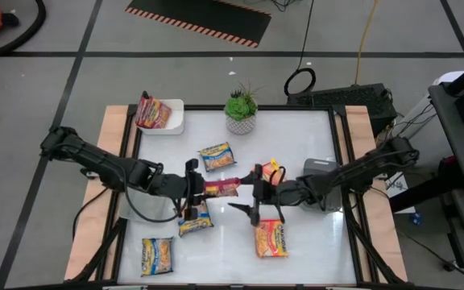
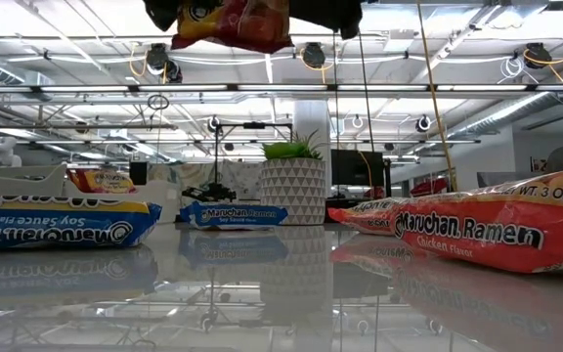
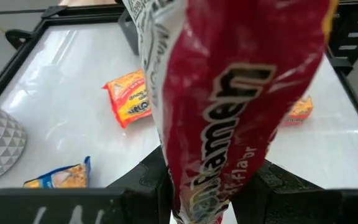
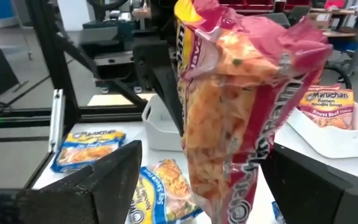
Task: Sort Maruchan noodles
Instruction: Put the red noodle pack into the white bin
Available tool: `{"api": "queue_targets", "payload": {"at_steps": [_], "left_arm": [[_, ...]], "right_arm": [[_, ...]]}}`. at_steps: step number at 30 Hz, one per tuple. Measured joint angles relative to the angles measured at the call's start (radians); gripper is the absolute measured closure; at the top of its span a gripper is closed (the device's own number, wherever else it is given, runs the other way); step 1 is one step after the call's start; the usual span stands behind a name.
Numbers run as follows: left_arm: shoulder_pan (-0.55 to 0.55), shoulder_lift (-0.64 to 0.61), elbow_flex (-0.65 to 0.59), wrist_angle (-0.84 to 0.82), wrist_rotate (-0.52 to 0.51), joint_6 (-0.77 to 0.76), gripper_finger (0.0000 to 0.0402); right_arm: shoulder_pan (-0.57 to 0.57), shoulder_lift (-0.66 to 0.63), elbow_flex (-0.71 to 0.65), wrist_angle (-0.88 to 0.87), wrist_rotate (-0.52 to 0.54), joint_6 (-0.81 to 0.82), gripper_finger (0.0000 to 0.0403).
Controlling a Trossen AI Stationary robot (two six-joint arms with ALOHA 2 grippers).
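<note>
Above the worktop (image 1: 312, 129), the left gripper (image 1: 193, 187) fingers clench a dark red Maruchan ramen packet (image 1: 222, 188), its far end between the right gripper's (image 1: 258, 193) spread fingers.

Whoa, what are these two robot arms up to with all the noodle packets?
They are sorting ramen packets. The left gripper holds a dark red packet in the air above the middle of the table. The right gripper faces it with its fingers spread wide on either side of the packet's far end, apparently a handover. Blue packets and two orange packets lie scattered on the table, and one packet already sits in a white tray at the back.
</note>
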Motion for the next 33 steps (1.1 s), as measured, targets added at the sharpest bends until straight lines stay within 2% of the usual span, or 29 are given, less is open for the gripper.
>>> {"api": "queue_targets", "payload": {"at_steps": [11, 15, 20, 26, 29, 33], "left_arm": [[-0.002, 0.000, 0.000, 0.001, 0.007, 0.001, 0.0279], [-0.002, 0.000, 0.000, 0.015, 0.008, 0.003, 0.0279], [-0.002, 0.000, 0.000, 0.030, 0.007, 0.003, 0.0279], [-0.003, 0.000, 0.000, 0.031, 0.011, 0.004, 0.0279], [-0.003, 0.000, 0.000, 0.030, 0.008, 0.004, 0.0279], [-0.003, 0.000, 0.000, 0.037, 0.008, 0.021, 0.0279]], "right_arm": [[-0.030, 0.011, 0.000, 0.061, 0.025, -0.024, 0.0097], [-0.032, 0.011, 0.000, 0.080, 0.025, -0.038, 0.0130], [-0.037, 0.011, 0.000, 0.081, 0.022, -0.038, 0.0198], [-0.037, 0.011, 0.000, 0.091, -0.031, -0.044, 0.0270], [-0.037, 0.011, -0.001, 0.091, -0.030, -0.044, 0.0281], [-0.037, 0.011, -0.001, 0.092, -0.027, -0.046, 0.0275]]}}
